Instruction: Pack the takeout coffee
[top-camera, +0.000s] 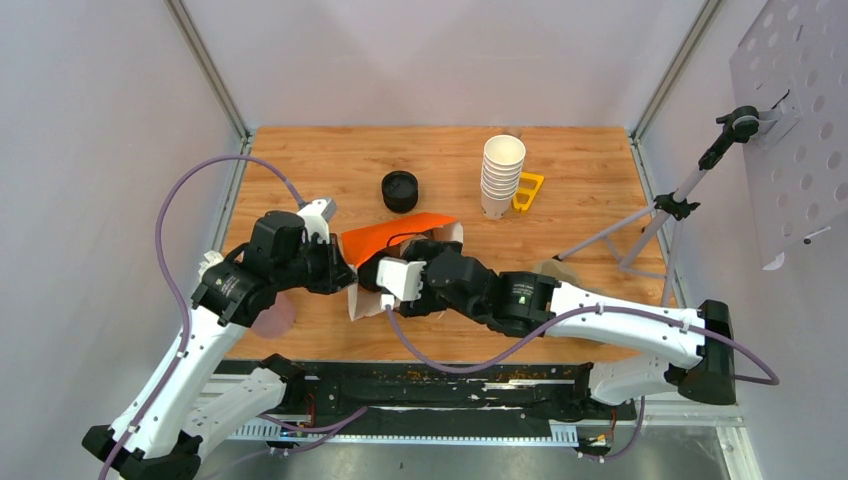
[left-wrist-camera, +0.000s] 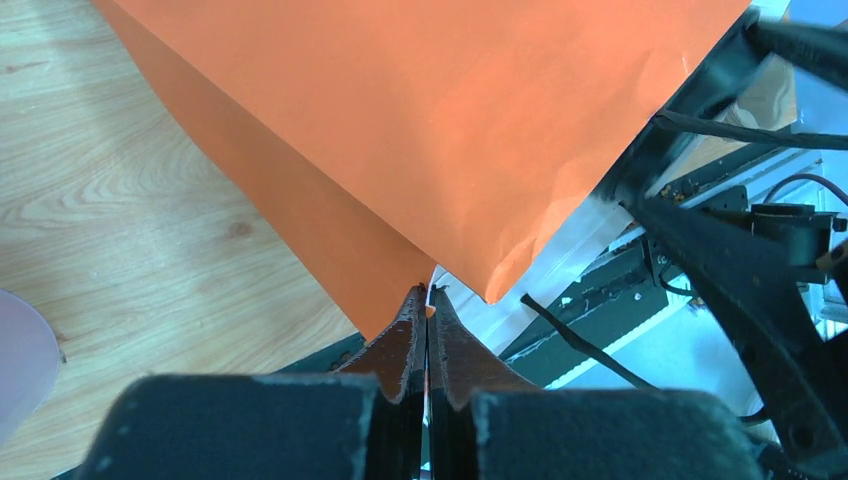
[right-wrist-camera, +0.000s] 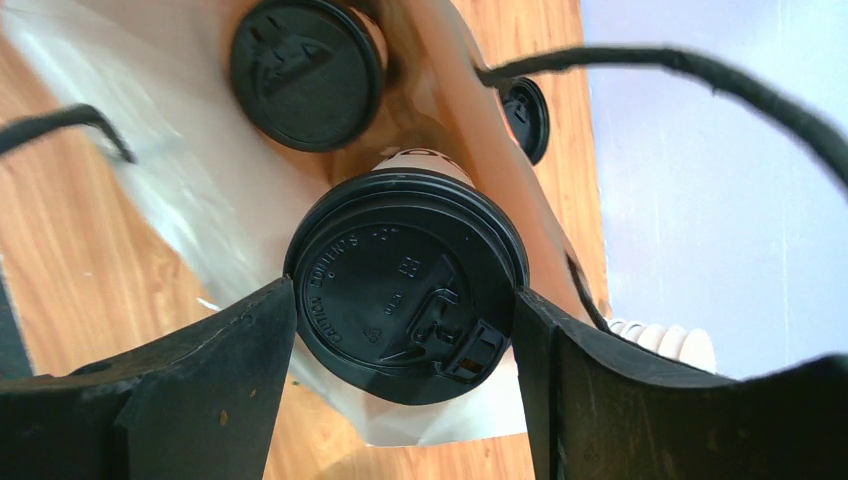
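Note:
The orange paper bag sits mid-table with its mouth held open. My left gripper is shut on the bag's edge; in the left wrist view a sliver of white paper shows between the closed tips, under the orange bag. My right gripper reaches into the mouth, its two fingers pressed against the black lid of one takeout coffee cup. The second lidded cup stands deeper inside the bag. From above, one cup's black lid shows left of the right gripper.
A black round lid pile sits behind the bag. A tall stack of lidless white cups and a yellow piece stand at the back right. A pale pink cup is under the left arm. A tripod stand leans at right.

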